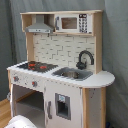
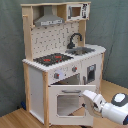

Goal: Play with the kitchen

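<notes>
Kitchen first: we see the tall white and pale-wood toy standing on a wooden floor before a grey-green curtain, filling most of both exterior views. Up top sit the grey hood and the small microwave; below the tiled back panel are the black-red hob, the sink and the black faucet.

In the second exterior view the windowed oven door stands upright, swung outward, and the white arm comes in from the second exterior view's lower right, its far end cut off by the frame. The gripper lies against the door's right edge, the pincer released, but its tip merges with the white panel, so we cannot tell whether it truly touches the door.

In the first exterior view the oven cavity shows as an open dark recess at lower left. A pale rounded shape sits at the bottom edge, cropped, and we cannot say what it is. The knobs under the hob are only reddish blurs. The kitchen's base is cut off at the bottom of the first exterior view.
</notes>
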Controlling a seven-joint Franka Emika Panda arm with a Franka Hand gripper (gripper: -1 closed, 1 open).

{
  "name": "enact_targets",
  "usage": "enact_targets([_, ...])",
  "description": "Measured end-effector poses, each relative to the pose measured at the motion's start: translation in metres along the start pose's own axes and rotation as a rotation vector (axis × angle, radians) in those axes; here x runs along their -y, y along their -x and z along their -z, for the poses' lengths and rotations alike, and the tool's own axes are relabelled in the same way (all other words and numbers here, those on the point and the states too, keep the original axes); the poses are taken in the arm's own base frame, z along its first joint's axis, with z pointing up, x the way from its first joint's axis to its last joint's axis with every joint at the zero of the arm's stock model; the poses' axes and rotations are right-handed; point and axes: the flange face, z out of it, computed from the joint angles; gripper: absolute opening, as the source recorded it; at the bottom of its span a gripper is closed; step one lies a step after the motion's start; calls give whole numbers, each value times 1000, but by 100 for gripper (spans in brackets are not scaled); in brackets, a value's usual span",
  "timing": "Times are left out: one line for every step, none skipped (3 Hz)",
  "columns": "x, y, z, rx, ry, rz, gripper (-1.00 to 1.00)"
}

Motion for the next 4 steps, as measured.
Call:
enact_targets([-5, 13, -5, 22, 14, -93, 100])
enact_targets([-11, 25, -13, 49, 33, -196, 100])
enact_targets([-19, 40, -17, 93, 84, -271, 100])
enact_targets([-21, 67, -20, 153, 133, -298, 100])
